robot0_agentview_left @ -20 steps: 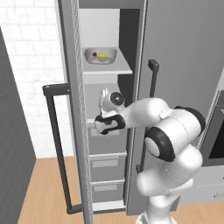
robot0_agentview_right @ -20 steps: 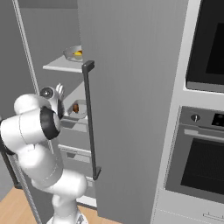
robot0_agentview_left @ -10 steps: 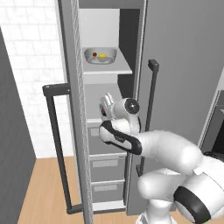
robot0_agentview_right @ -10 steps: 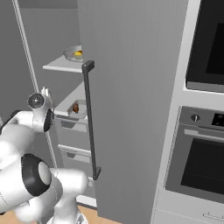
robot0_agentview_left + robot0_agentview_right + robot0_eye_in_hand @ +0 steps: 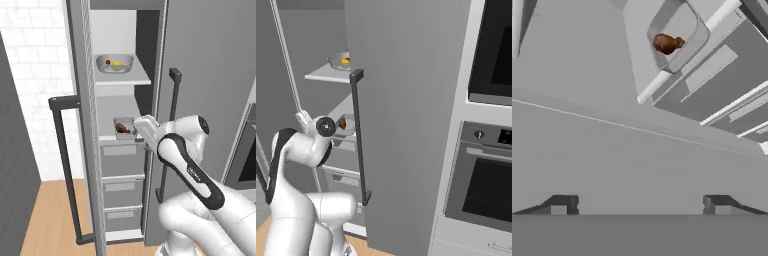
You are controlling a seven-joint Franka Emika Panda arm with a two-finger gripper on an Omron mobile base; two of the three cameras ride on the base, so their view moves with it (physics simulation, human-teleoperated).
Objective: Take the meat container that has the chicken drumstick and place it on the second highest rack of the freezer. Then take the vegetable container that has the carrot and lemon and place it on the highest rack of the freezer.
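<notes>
Inside the open freezer (image 5: 120, 150), a tray with the lemon (image 5: 116, 64) is seen on the top shelf, and the tray with the drumstick (image 5: 667, 43) on the second. The gripper (image 5: 637, 204) is held empty outside, fingers spread.

Freezer (image 5: 401, 100) door standing open, dark bar handle (image 5: 358, 137) facing out. Lemon (image 5: 345, 61) sitting in a container (image 5: 336, 60) on the upper shelf. Lower shelf: chicken drumstick (image 5: 342, 122), probably in its tray. Oven (image 5: 483, 175) showing at right.
</notes>
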